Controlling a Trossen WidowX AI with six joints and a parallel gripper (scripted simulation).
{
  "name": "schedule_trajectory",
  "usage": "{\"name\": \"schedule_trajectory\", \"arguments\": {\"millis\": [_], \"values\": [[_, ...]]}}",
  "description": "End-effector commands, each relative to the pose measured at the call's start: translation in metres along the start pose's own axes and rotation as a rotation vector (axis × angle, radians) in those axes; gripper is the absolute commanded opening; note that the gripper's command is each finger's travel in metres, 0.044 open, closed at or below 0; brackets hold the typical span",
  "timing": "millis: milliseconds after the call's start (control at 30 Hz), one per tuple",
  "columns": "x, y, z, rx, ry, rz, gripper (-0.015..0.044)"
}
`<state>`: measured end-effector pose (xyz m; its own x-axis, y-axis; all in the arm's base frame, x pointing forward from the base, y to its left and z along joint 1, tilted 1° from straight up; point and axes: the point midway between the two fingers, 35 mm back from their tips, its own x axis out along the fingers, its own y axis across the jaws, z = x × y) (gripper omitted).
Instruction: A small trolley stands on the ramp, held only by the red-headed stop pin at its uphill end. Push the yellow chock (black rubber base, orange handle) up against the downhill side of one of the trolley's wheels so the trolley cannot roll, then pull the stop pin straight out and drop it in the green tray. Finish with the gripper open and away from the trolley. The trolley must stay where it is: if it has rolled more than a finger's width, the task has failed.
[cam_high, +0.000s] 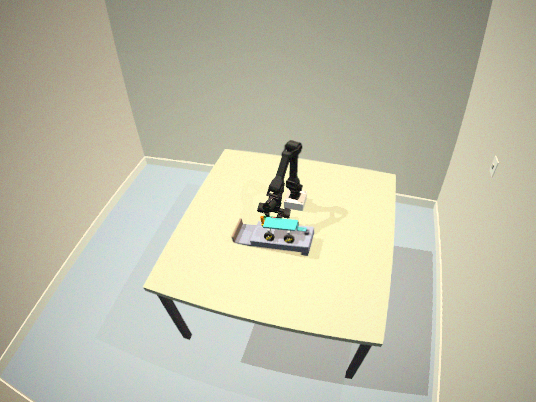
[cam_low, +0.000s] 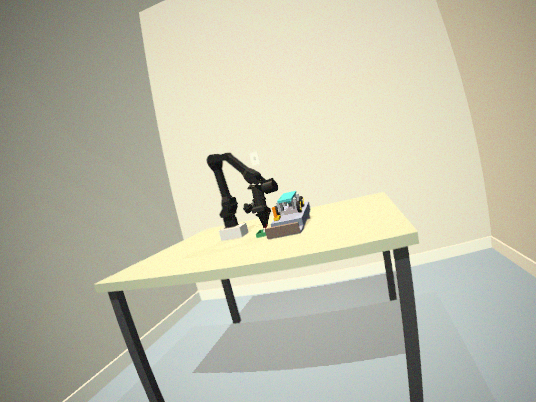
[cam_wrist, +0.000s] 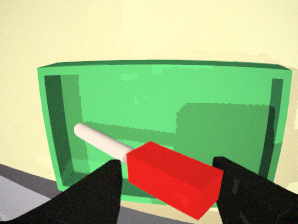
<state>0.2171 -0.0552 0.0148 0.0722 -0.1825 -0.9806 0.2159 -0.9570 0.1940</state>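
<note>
The turquoise trolley (cam_high: 281, 224) (cam_low: 287, 197) stands on the grey ramp (cam_high: 244, 235) (cam_wrist: 12, 200). The chock's orange handle (cam_high: 262, 220) (cam_low: 274, 212) stands upright at the trolley's downhill end, on the arm's side; its contact with the wheel is too small to tell. My gripper (cam_low: 265, 227) (cam_wrist: 167, 168) is open, low over the green tray (cam_low: 260, 233) (cam_wrist: 110, 95). The stop pin's red head (cam_wrist: 172, 180) lies slanted between the parted fingers, over the tray's near side, and its pale shaft (cam_wrist: 100, 141) points into the tray. Whether the pin touches the tray or a finger is unclear. The top view hides tray and fingertips.
A brown end board (cam_high: 237, 230) (cam_low: 283, 230) closes the ramp's low end. The ramp lies close beside the tray, with the trolley and orange handle rising near my gripper. The arm's pale base (cam_high: 295, 202) (cam_low: 233, 232) stands on the table's far side in the top view.
</note>
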Motion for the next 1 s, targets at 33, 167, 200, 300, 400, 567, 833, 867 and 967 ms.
{"name": "schedule_trajectory", "arguments": {"millis": [33,167,200,300,400,567,833,867,967], "values": [[0.002,-0.002,0.002,0.004,-0.004,0.002,0.019],[0.004,-0.004,0.003,0.004,-0.004,0.002,0.019],[0.004,-0.004,0.003,0.004,-0.004,0.002,0.019],[0.005,-0.005,0.003,0.004,-0.004,0.002,0.019],[0.003,-0.004,0.001,-0.001,0.001,0.0,0.0269],[0.003,-0.004,0.001,-0.001,0.001,0.0,0.034],[-0.013,-0.001,0.002,0.003,-0.003,0.002,0.034],[-0.017,-0.001,0.003,0.003,-0.004,0.002,0.034],[-0.023,0.0,0.003,0.004,-0.004,0.002,0.0393]]}}
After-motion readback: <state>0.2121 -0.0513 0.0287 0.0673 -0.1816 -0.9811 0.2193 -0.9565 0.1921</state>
